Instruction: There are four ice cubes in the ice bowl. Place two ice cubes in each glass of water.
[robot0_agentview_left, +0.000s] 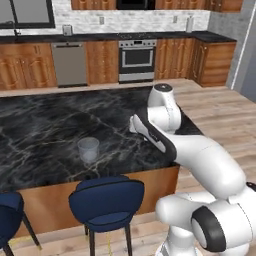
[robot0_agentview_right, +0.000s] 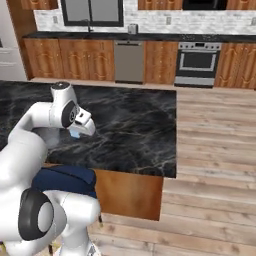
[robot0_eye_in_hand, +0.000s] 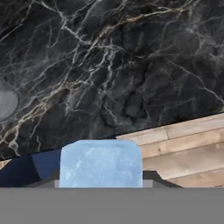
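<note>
Transfer is under way: one ice cube (robot0_eye_in_hand: 100, 162) is clamped in the narrowly parted end effector (robot0_agentview_right: 76, 131) above the worktop (robot0_agentview_left: 45, 130) edge. The glass of water (robot0_agentview_left: 88, 149) stands well apart, seemingly unfilled. Remaining placements cannot be judged.
</note>
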